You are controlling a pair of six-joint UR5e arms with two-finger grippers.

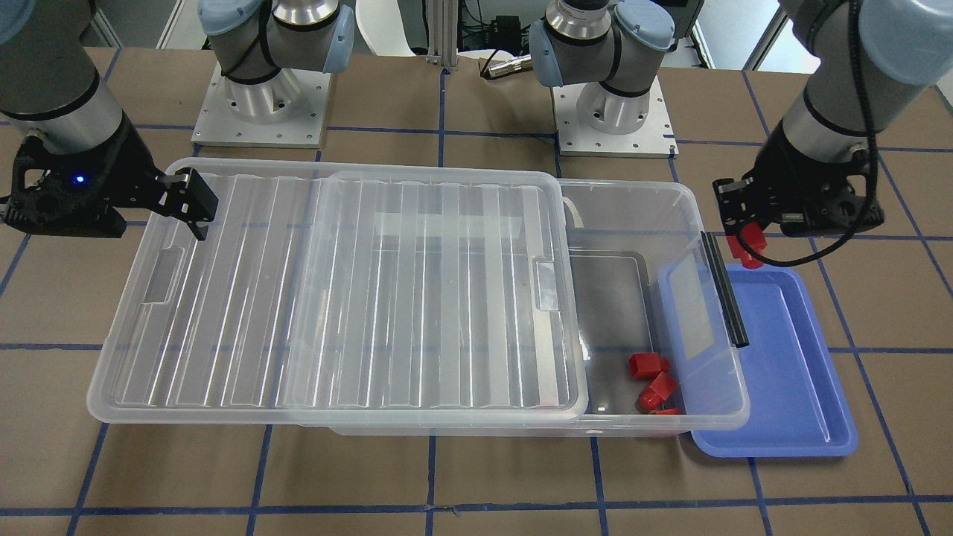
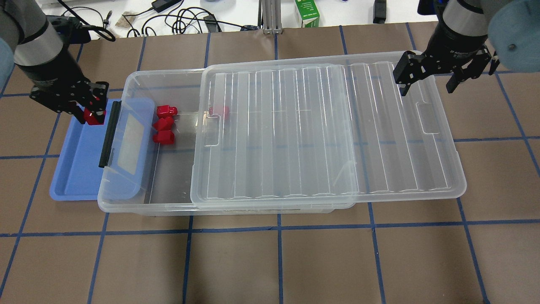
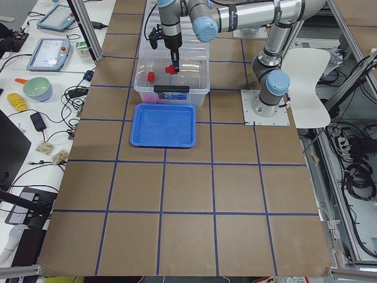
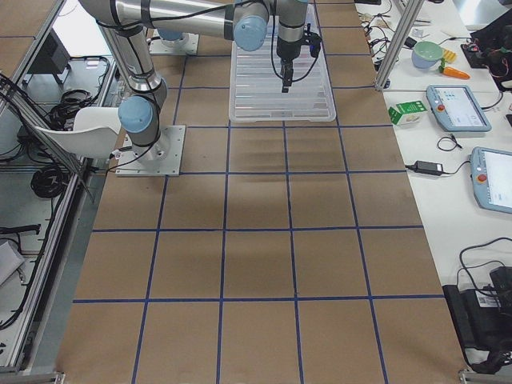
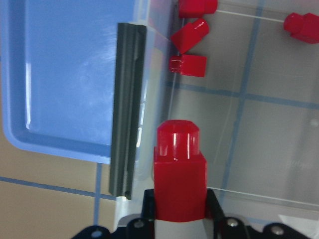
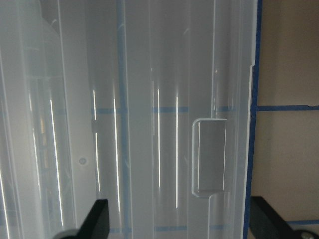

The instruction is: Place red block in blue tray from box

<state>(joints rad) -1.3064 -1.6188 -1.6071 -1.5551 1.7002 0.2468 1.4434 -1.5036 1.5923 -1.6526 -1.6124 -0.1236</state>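
Note:
My left gripper (image 2: 90,115) is shut on a red block (image 2: 89,115) and holds it above the far end of the blue tray (image 2: 76,169), next to the box's black latch bar (image 2: 109,135). The left wrist view shows the held block (image 5: 179,174) over the box's end rim. Three more red blocks (image 2: 163,123) lie in the open end of the clear box (image 2: 126,207), and another (image 2: 220,111) lies under the lid's edge. My right gripper (image 2: 426,80) is open and empty above the slid-back lid (image 2: 316,126).
The lid overhangs the box's right end by a wide margin. The tray (image 1: 789,372) is partly tucked under the box's end flap. The arm bases (image 1: 260,97) stand behind the box. Cables and a green carton (image 2: 307,12) lie beyond the table.

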